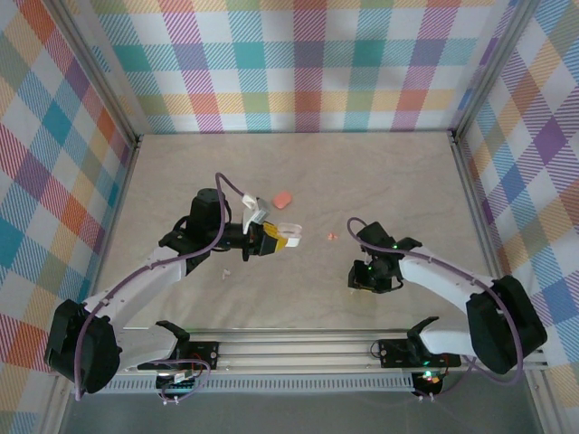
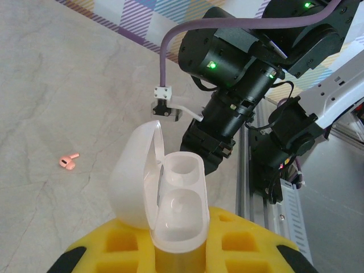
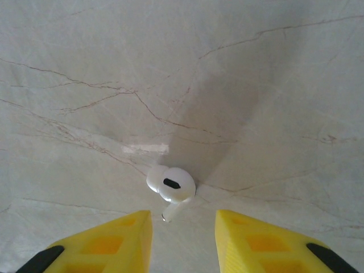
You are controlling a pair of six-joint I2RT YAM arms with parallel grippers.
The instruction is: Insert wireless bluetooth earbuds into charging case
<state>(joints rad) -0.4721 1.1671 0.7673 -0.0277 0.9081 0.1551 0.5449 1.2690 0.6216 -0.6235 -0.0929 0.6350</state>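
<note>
One earbud (image 3: 170, 186) before right gripper (image 3: 183, 223); case (image 2: 177, 199) open.

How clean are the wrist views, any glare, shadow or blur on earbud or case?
Right wrist: white earbud sharp, a broad soft shadow beyond it, small bright patch on the table beside it. Left wrist: open case crisp, evenly lit, pink earbud small but clear.

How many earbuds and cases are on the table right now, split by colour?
White earbuds: 2 (the second lies left of centre)
Pink earbuds: 1
White cases: 0 (one held in the left gripper, lid open, both sockets empty)
Pink cases: 1
Total: 4
</note>
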